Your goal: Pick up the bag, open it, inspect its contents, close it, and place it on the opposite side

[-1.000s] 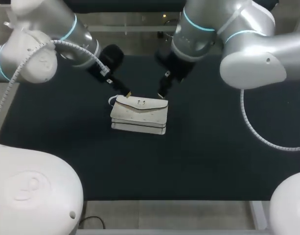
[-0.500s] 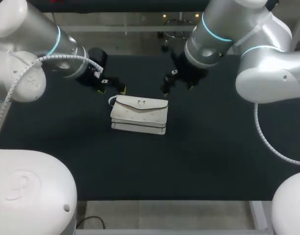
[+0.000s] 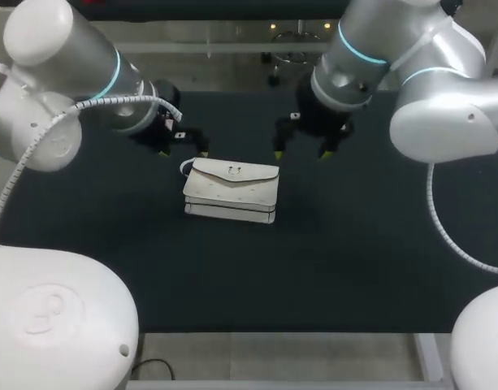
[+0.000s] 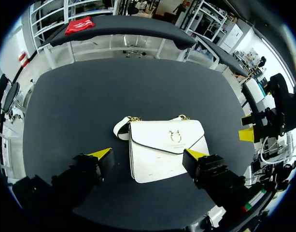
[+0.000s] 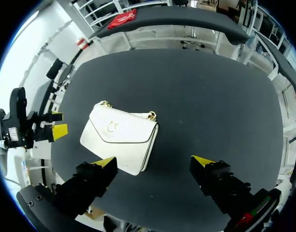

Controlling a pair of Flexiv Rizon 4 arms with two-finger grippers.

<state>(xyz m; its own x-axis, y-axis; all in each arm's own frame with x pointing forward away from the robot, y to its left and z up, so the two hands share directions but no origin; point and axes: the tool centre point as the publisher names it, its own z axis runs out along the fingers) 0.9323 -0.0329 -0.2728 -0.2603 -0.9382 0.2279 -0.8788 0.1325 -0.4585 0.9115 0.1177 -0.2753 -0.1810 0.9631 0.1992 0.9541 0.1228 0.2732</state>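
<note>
A white handbag (image 3: pixel 231 191) with a gold clasp lies flat and closed on the black table (image 3: pixel 354 260), its strap end (image 3: pixel 186 167) curling out at its left corner. My left gripper (image 3: pixel 184 151) hovers open just behind the bag's left corner, touching nothing. Behind the bag's right corner hangs my right gripper (image 3: pixel 301 153), open and empty. In the left wrist view the bag (image 4: pixel 164 145) lies under and ahead of the open left gripper (image 4: pixel 148 154). From the right wrist, the bag (image 5: pixel 119 137) sits ahead of the open right gripper (image 5: pixel 154 161), toward one finger.
The black tabletop (image 3: pixel 110 227) holds only the bag. Bare surface spreads to both sides and toward the front edge (image 3: pixel 273 331). Each wrist view catches the other arm's yellow tip: the right gripper's (image 4: pixel 246 134) and the left gripper's (image 5: pixel 59 131).
Both grippers have drawn back from the bag's rear corners, the left toward the left and the right toward the right, and have turned. The bag has not moved.
</note>
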